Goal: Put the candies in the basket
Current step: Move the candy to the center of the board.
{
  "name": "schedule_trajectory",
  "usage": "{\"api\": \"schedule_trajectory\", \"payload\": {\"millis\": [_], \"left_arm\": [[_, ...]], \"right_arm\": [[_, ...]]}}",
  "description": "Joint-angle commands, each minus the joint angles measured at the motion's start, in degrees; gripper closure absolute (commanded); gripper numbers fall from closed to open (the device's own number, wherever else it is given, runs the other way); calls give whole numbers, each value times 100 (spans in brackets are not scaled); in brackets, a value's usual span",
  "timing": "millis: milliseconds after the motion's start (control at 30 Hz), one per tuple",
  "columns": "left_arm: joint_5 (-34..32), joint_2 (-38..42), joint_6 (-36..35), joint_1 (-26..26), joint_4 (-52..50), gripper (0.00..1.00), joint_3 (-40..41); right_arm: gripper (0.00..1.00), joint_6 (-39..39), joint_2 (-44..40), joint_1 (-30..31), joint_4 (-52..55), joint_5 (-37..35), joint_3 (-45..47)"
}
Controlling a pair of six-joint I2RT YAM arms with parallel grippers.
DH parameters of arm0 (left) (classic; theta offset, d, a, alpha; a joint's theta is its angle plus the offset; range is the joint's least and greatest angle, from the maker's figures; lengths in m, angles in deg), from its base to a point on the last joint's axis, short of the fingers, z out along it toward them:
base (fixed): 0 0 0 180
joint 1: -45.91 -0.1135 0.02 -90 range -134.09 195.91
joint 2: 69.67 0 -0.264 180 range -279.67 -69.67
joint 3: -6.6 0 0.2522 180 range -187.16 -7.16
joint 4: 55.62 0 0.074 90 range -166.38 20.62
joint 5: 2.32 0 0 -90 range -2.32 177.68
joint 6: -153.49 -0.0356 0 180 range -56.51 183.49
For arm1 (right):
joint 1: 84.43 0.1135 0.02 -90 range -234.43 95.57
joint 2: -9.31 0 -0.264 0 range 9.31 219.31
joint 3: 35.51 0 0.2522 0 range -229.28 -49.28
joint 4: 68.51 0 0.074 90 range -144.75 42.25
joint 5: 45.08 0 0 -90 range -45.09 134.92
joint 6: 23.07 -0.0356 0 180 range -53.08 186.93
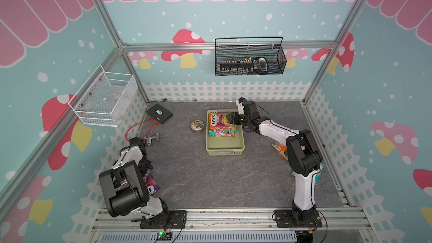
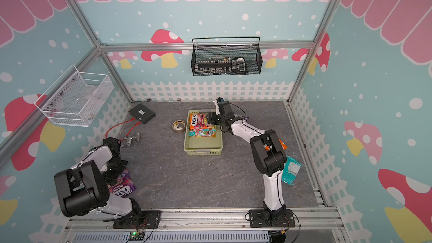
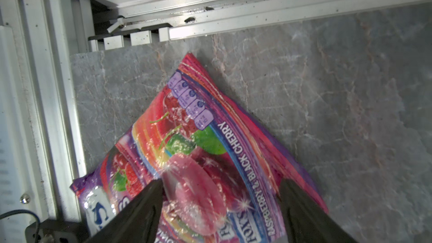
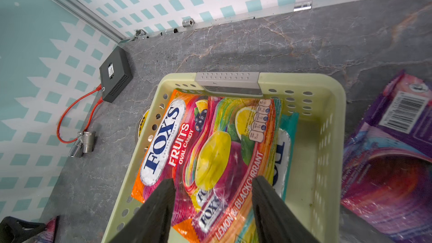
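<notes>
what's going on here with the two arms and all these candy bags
The robot is collecting candy bags into the pale green basket. The right gripper is over it, fingers open above the Fox's Fruits bag, which lies inside on a teal-edged bag. The left gripper, fingers open too, is poised over a purple berries bag near its base. Still outside: another purple bag beside the basket, plus an orange bag and a teal bag by the right arm.
</notes>
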Motion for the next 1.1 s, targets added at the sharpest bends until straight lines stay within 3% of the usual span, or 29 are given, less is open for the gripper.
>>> {"api": "schedule_trajectory", "payload": {"millis": [0, 233, 367, 833, 933, 1067], "left_arm": [[62, -121, -68, -12, 183, 19, 31], [566, -49, 51, 600, 388, 21, 443], [1205, -53, 132, 1046, 487, 22, 613], [2301, -64, 395, 4224, 654, 26, -502], [2047, 167, 683, 4300, 519, 28, -589], [2076, 783, 1153, 3661, 410, 37, -191]], "right_arm": [[38, 22, -640, 4, -216, -113, 240], [33, 104, -1280, 43, -108, 41, 579], [33, 192, -1595, 257, -22, 141, 775], [34, 236, -1986, 1062, 84, 167, 1237], [37, 311, -1860, 1281, 221, 154, 1117], [43, 536, -1429, 1775, 525, 106, 667]]}}
